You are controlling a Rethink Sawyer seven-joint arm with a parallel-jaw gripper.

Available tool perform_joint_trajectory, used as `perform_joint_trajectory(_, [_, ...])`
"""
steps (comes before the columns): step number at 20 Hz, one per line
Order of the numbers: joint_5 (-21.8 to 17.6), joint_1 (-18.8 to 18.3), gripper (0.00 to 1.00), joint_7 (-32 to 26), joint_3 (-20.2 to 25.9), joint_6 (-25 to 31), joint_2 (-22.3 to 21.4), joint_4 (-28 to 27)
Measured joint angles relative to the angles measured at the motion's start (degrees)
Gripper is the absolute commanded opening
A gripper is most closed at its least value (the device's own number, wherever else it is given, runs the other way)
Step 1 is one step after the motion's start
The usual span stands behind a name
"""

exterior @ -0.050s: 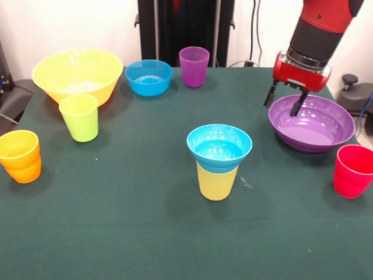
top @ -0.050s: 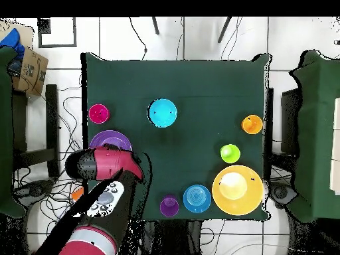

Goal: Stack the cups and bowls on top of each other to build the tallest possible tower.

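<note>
My gripper (exterior @ -0.050s: pixel 284 100) is open at the back left rim of the wide purple bowl (exterior @ -0.050s: pixel 326 131). One black finger (exterior @ -0.050s: pixel 297 105) shows against the bowl's inside and the other stands outside the rim. In the overhead view the red arm (top @ -0.050s: pixel 106 164) covers part of the purple bowl (top @ -0.050s: pixel 106 138) and hides the gripper. Mid-table stands the tower: a small blue bowl (exterior @ -0.050s: pixel 219 146) seated in the mouth of a yellow cup (exterior @ -0.050s: pixel 217 182). A red cup (exterior @ -0.050s: pixel 354 170) sits near the purple bowl. Across the table are a purple cup (exterior @ -0.050s: pixel 194 66), a second blue bowl (exterior @ -0.050s: pixel 148 77), a large yellow bowl (exterior @ -0.050s: pixel 76 73), a lime cup (exterior @ -0.050s: pixel 80 116) and an orange cup (exterior @ -0.050s: pixel 20 156).
Everything rests on a dark green table (exterior @ -0.050s: pixel 145 233). The orange and red cups sit close to its side edges. A black chair (exterior @ -0.050s: pixel 358 93) stands just beyond the edge by the purple bowl. Cables lie on the floor around the table.
</note>
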Motion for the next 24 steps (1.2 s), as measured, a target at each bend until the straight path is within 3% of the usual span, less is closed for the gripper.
perform_joint_trajectory(14, [0.92, 1.45, 1.0, 0.0, -2.13, -0.01, 5.55, -2.95])
perform_joint_trajectory(24, [1.04, 0.29, 1.0, 0.0, -1.6, -0.01, 5.16, -2.96])
